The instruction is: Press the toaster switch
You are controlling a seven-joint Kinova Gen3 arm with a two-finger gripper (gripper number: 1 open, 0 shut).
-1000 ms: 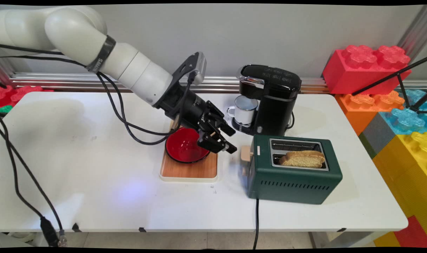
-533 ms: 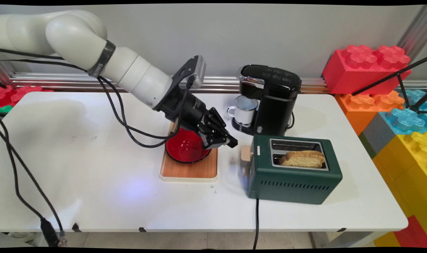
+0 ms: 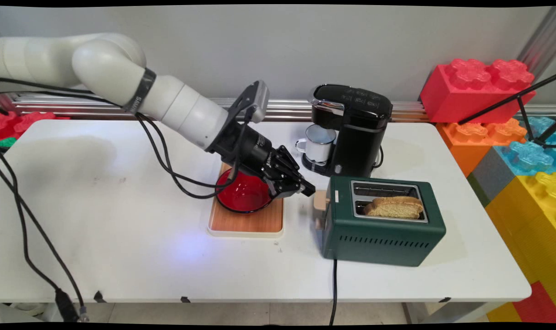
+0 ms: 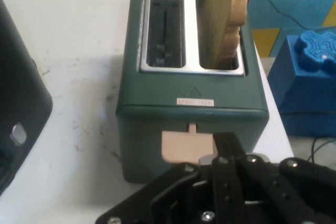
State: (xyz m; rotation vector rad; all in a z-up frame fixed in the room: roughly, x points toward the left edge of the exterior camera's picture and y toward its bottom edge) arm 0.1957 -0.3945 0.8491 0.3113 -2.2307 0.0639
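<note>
My gripper (image 3: 308,189) is shut with nothing in it. Its tips sit right at the beige lever (image 3: 320,200) on the left end of the green toaster (image 3: 378,233). In the hand view the closed fingertips (image 4: 224,141) overlap the right end of the lever (image 4: 181,147); whether they touch it I cannot tell. A slice of bread (image 3: 392,207) stands in the toaster's near slot, and the far slot is empty. The hand view shows the same toaster (image 4: 157,103) from its lever end, with the bread (image 4: 226,19) in the right slot.
A red bowl (image 3: 241,195) on a wooden board (image 3: 246,222) lies under the wrist. A black coffee machine (image 3: 356,133) holding a white mug (image 3: 319,143) stands behind the toaster. The toaster's cord (image 3: 334,288) hangs over the front edge. Big toy blocks (image 3: 479,87) stack at the right.
The fingers were open a second ago and have since shut. The gripper has moved right and slightly down, from over the bowl's rim to the toaster's lever.
</note>
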